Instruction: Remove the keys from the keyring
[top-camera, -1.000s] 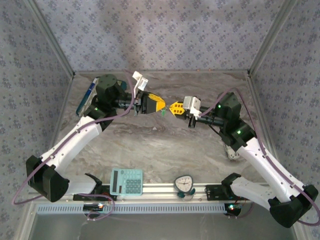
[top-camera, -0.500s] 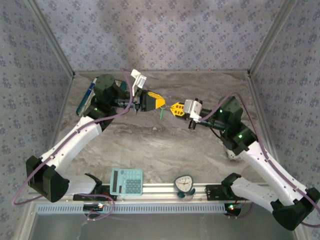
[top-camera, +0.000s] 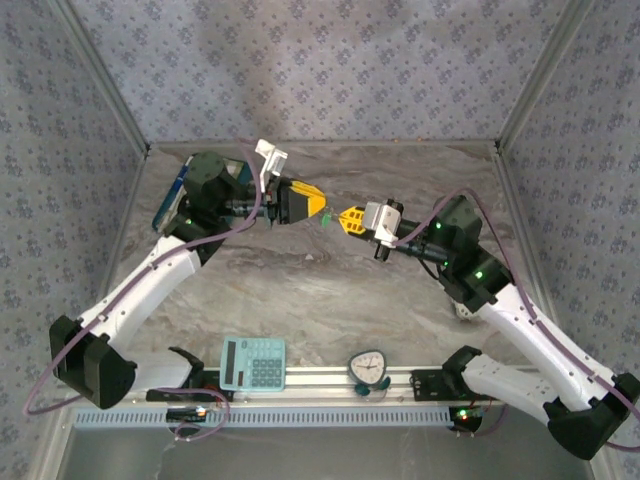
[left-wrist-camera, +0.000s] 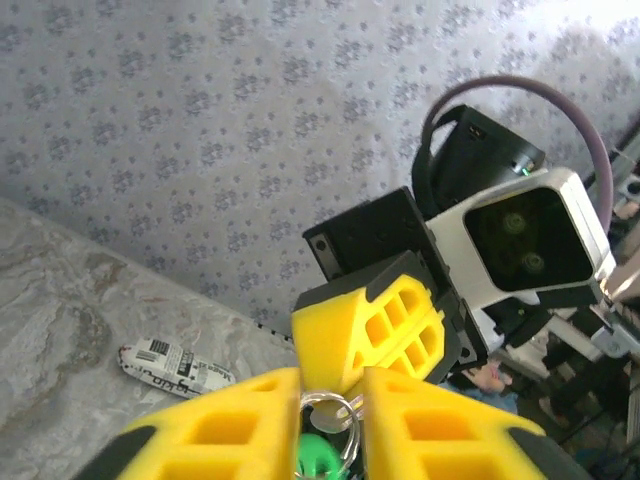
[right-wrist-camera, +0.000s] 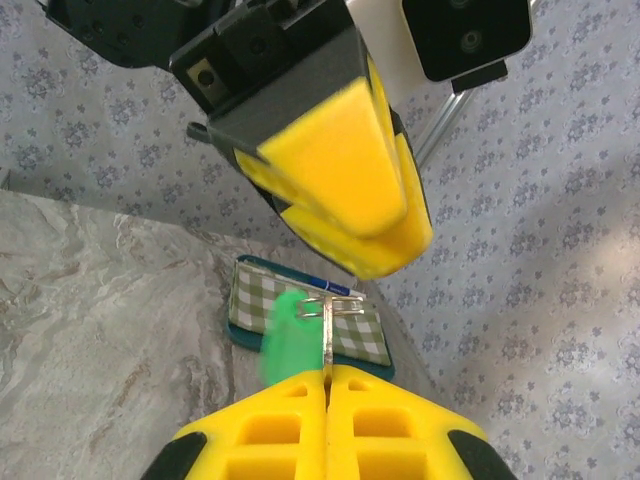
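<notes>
The keyring (right-wrist-camera: 328, 337) is a thin metal ring held in the air over the middle of the table. My right gripper (right-wrist-camera: 327, 375) is shut on a silver key on the ring. The green key (right-wrist-camera: 288, 341) hangs from it on the left, blurred. My left gripper (left-wrist-camera: 331, 390) faces the right one tip to tip, its jaws a little apart. The keyring (left-wrist-camera: 324, 396) and the green key (left-wrist-camera: 314, 459) show in that gap. From above, the left gripper (top-camera: 318, 205) and right gripper (top-camera: 347, 218) nearly meet, with the green key (top-camera: 327, 223) between them.
A teal calculator (top-camera: 253, 363) and a small round clock (top-camera: 368, 368) lie at the near edge. A green checked case (right-wrist-camera: 365, 335) sits at the far left by the wall. A printed white packet (left-wrist-camera: 175, 365) lies on the table at the right.
The left jaws, shut a second ago, now stand slightly apart. The left wrist has drawn back a little toward the far left. The green key now swings from the ring.
</notes>
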